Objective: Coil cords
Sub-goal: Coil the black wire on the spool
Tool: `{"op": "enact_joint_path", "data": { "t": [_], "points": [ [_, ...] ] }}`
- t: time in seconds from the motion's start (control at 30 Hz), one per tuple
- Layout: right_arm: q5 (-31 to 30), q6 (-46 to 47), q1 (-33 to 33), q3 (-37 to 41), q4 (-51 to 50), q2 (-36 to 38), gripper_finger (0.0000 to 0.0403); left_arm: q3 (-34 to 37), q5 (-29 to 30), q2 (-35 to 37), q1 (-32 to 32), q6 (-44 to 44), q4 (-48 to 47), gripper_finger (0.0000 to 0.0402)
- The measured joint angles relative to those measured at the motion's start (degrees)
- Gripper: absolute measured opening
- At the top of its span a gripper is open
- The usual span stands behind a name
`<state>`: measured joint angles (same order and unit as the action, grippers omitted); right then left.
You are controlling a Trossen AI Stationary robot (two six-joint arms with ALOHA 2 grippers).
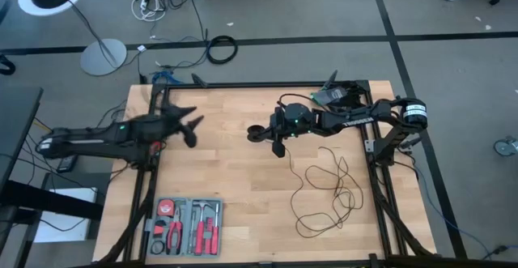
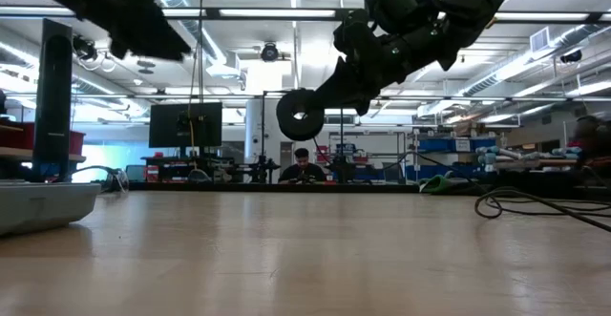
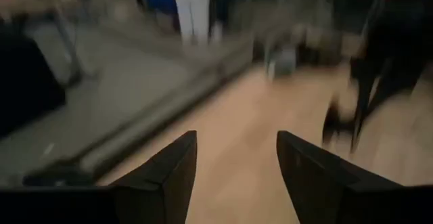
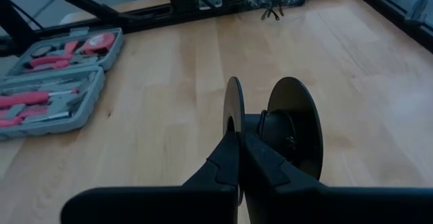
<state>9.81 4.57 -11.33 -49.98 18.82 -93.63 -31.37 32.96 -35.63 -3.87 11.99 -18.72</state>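
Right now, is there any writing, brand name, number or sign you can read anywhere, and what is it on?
No text can be read in full.
Right arm: pale lettering along its link, too small to read.
Tool kit: red-handled tools in a grey case, no readable label in the high or right wrist view.
Spool in the right gripper: plain black, no marking visible.
Screens in the room behind, low view: too small to read.

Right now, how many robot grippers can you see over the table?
2. The left gripper hangs open near the table's left edge. The right gripper is mid-table, shut on a black spool. None seem hidden.
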Motion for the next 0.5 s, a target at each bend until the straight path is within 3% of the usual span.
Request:
{"op": "enact_joint_path", "data": {
  "t": [0.1, 0.23, 0.33, 0.5],
  "points": [
    [0.54, 0.32, -0.49, 0.00, 0.68, 0.01, 0.0004, -0.35, -2.59, -9.37, -0.65, -0.47, 2.96, 0.0208],
    [1.40, 0.34, -0.73, 0.00, 1.83, 0.00, 0.0004, 4.33, -4.64, -18.65, -0.79, -4.52, 23.90, 0.0207],
    [4.74, 0.34, -1.24, 0.00, 1.74, -0.02, 0.0004, 8.58, -12.20, -24.35, -2.89, -4.80, 42.09, 0.0207],
    [8.31, 0.38, -2.11, 0.00, 1.09, -0.01, 0.0004, 12.30, -28.10, -31.72, -8.92, 0.65, 53.83, 0.0207]
  ]
}}
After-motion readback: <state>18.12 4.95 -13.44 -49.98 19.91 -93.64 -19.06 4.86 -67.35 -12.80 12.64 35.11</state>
